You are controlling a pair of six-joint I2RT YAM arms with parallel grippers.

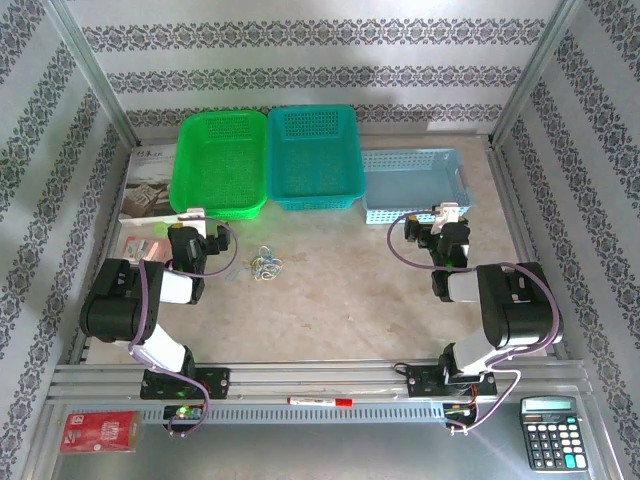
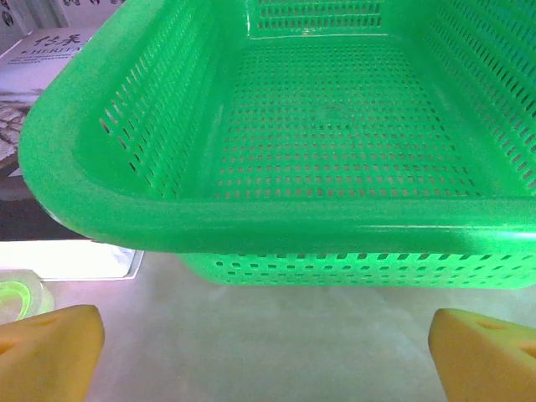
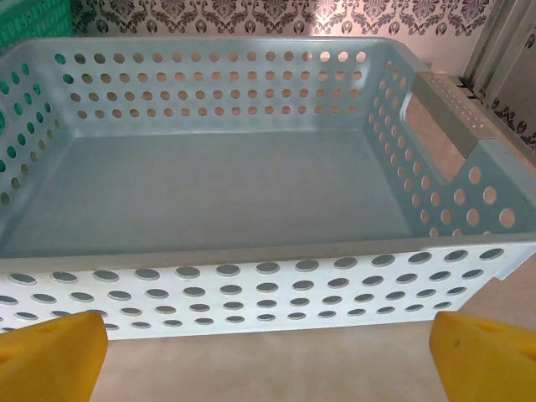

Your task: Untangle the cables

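A small tangle of thin blue, yellow-green and white cables [image 1: 266,264] lies on the table, a little right of my left gripper [image 1: 192,215]. That gripper faces the green basket [image 2: 335,126]; it is open, its yellow fingertips [image 2: 46,352] far apart over bare table. My right gripper [image 1: 449,212] is at the near wall of the light blue basket [image 3: 218,193], also open, with yellow fingertips [image 3: 50,356] spread wide and nothing between them.
A teal basket [image 1: 313,155] stands between the green basket [image 1: 220,160] and the light blue basket [image 1: 412,183] at the back. A book [image 1: 148,190] lies left of the green one. A calculator [image 1: 550,432] and a red packet [image 1: 98,430] sit on the near shelf.
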